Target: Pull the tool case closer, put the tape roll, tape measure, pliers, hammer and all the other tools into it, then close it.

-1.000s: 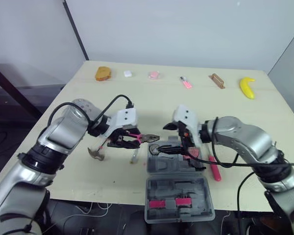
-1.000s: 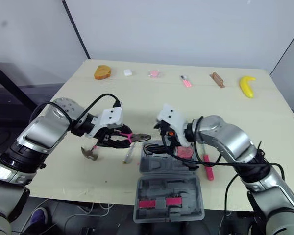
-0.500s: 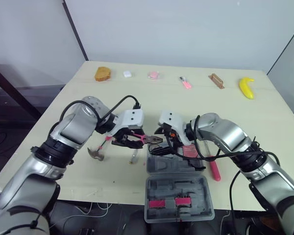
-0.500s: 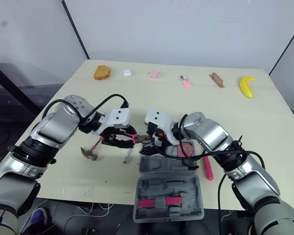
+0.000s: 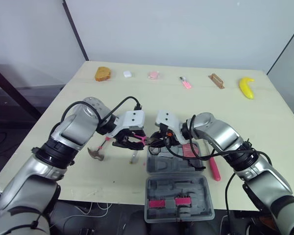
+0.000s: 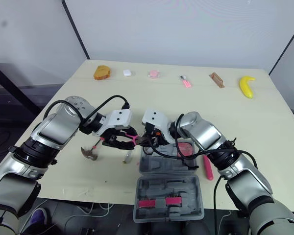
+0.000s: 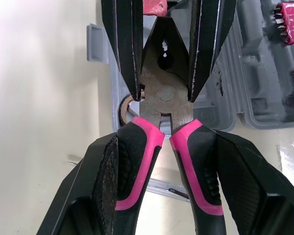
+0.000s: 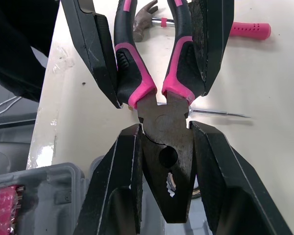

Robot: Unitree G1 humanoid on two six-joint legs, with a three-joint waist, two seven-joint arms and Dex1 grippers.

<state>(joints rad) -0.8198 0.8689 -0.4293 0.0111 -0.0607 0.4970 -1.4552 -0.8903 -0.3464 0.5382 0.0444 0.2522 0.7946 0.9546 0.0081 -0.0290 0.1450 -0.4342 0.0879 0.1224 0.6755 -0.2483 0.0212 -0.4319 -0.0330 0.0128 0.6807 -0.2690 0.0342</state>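
Above the far left corner of the open tool case, pliers bridge both grippers: left gripper clamped on the pink handles, right gripper pinching the head, likely a handover for placing them inside

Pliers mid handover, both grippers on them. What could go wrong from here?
1. The right gripper pinches the pliers only by the tapered metal head. Once the left gripper frees the handles, they could slip or pivot down.
2. The handover hangs over the rim of the open tool case, so dropped pliers might hit the rim or land on the table instead of inside.
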